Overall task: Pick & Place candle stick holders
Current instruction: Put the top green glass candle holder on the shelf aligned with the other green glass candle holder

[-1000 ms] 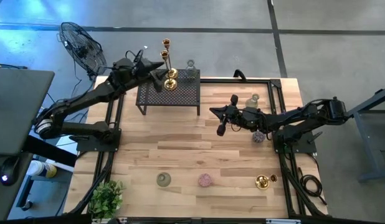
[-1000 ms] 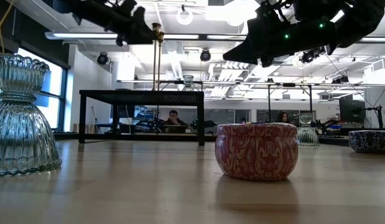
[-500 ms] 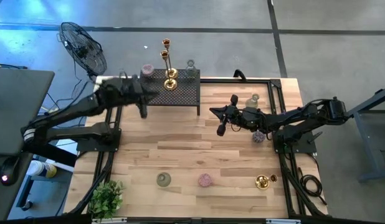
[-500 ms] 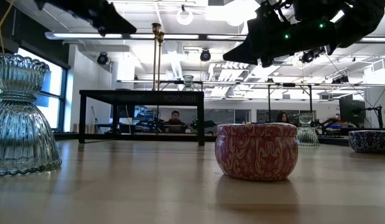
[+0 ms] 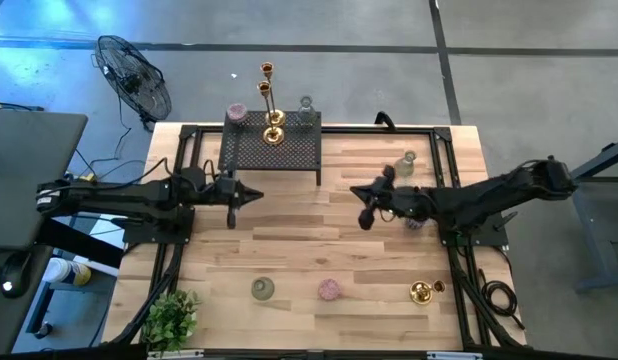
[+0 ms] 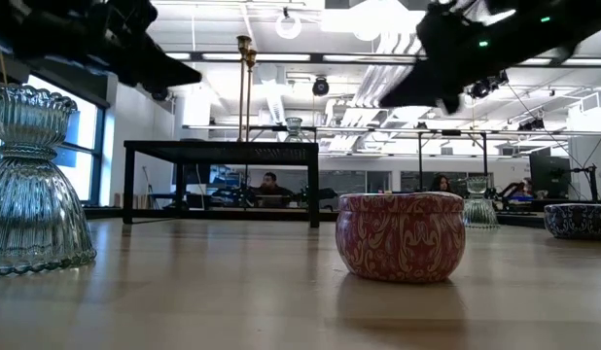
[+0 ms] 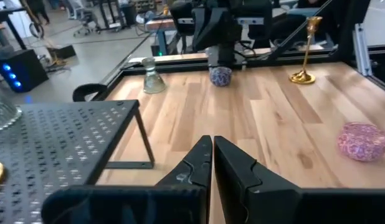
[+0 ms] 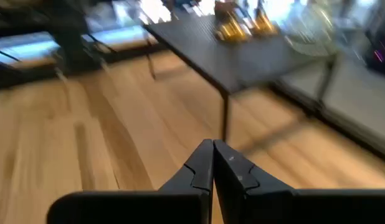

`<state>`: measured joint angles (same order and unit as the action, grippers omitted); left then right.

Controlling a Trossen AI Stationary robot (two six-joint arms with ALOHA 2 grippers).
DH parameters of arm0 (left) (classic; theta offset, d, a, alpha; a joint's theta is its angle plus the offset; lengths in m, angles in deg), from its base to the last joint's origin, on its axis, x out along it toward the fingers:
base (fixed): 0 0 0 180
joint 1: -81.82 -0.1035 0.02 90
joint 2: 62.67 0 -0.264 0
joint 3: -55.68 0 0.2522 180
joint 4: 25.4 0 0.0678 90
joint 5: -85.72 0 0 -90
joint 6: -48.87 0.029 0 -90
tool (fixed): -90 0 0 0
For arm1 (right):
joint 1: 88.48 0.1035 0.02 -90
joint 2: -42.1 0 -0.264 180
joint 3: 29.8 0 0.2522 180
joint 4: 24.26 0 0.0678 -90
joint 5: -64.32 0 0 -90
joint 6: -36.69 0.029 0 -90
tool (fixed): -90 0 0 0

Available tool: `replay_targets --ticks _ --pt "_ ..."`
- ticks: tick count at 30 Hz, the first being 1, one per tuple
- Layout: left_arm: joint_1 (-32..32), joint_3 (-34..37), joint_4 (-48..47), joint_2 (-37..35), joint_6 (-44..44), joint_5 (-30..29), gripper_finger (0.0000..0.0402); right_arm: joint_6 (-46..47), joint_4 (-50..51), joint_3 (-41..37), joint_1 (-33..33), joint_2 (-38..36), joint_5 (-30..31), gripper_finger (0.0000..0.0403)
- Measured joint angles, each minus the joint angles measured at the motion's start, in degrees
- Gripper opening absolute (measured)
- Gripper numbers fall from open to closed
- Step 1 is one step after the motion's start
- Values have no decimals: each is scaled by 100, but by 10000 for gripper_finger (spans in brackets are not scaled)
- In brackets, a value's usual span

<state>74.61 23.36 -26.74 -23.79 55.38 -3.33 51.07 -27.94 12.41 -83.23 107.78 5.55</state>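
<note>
A black mesh rack point(image 5: 269, 150) stands at the table's far side. It carries two tall gold candlesticks point(image 5: 273, 128), a pink round holder point(image 5: 236, 113) and a clear glass one point(image 5: 306, 108). On the table near the front edge stand a pale-green glass holder point(image 5: 262, 289), a pink round one point(image 5: 330, 290) and a gold one point(image 5: 421, 292). My left gripper point(image 5: 253, 195) is shut and empty, hovering just in front of the rack's near left leg. My right gripper point(image 5: 365, 206) is shut and empty over the table's middle right.
A glass holder point(image 5: 408, 160) and a blue-patterned round one point(image 5: 415, 220) sit by the right arm. A leafy plant point(image 5: 171, 318) stands at the near left corner. Black frame rails point(image 5: 179, 170) run along the table's sides. Bare wood lies between the two grippers.
My left gripper has drawn back from the rack top toward the table's near side and sunk lower. The pink round holder on the rack, hidden under the arm before, now shows. My right gripper has shifted a little toward the right edge and rolled.
</note>
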Motion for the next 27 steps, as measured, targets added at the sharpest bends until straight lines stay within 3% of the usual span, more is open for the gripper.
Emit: replay_targets --ticks 4,7,14,19,27 --pt "14 148 120 -3 -177 -33 13 1448 1894 0 512 -786 828 1" --pt "14 148 89 -3 -247 -46 13 2686 3194 0 707 -1280 1116 3" --pt "14 148 118 -3 -245 -48 13 4570 5266 0 234 -1809 1387 32" --pt "12 148 118 -3 -248 -25 14 4711 5858 0 -706 -1813 1162 96" --pt "12 148 105 -3 -235 -22 14 4548 6239 0 -2189 -1809 1037 229"
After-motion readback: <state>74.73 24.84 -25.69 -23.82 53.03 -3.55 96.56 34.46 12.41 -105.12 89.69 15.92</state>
